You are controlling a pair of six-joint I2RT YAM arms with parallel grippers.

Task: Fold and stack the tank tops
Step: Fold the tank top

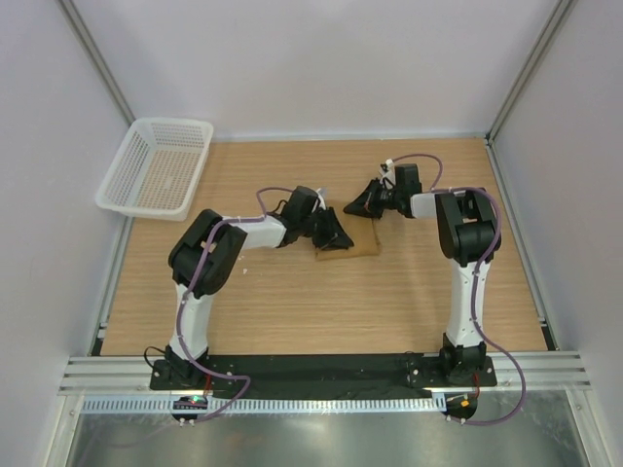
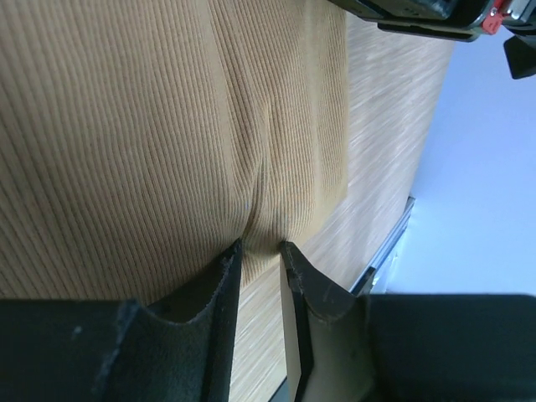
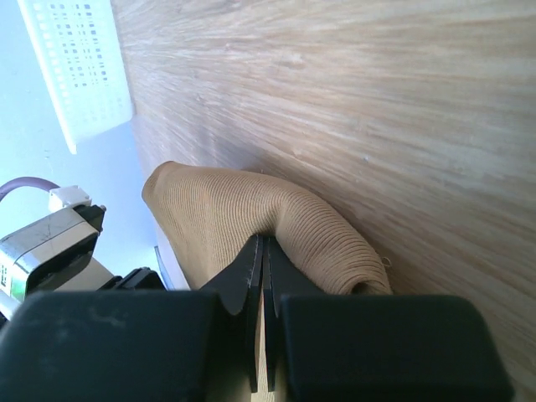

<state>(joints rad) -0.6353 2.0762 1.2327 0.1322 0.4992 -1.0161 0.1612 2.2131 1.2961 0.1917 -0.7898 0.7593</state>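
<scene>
The tan-brown ribbed tank top [image 1: 352,240] lies folded small on the wooden table, mid-centre. My left gripper [image 1: 331,232] is at its near edge. In the left wrist view the gripper [image 2: 260,247] is narrowly closed on a puckered fold at the edge of the cloth [image 2: 151,126]. My right gripper [image 1: 368,202] is at the middle of the far edge. In the right wrist view the gripper [image 3: 265,239] is shut tight on a raised fold of the cloth [image 3: 218,209], which curls over in a roll beside the fingers.
A white plastic mesh basket [image 1: 156,167] stands at the table's far left corner and also shows in the right wrist view [image 3: 79,59]. Bare wood [image 1: 292,311] surrounds the cloth. Grey walls close in the back and sides.
</scene>
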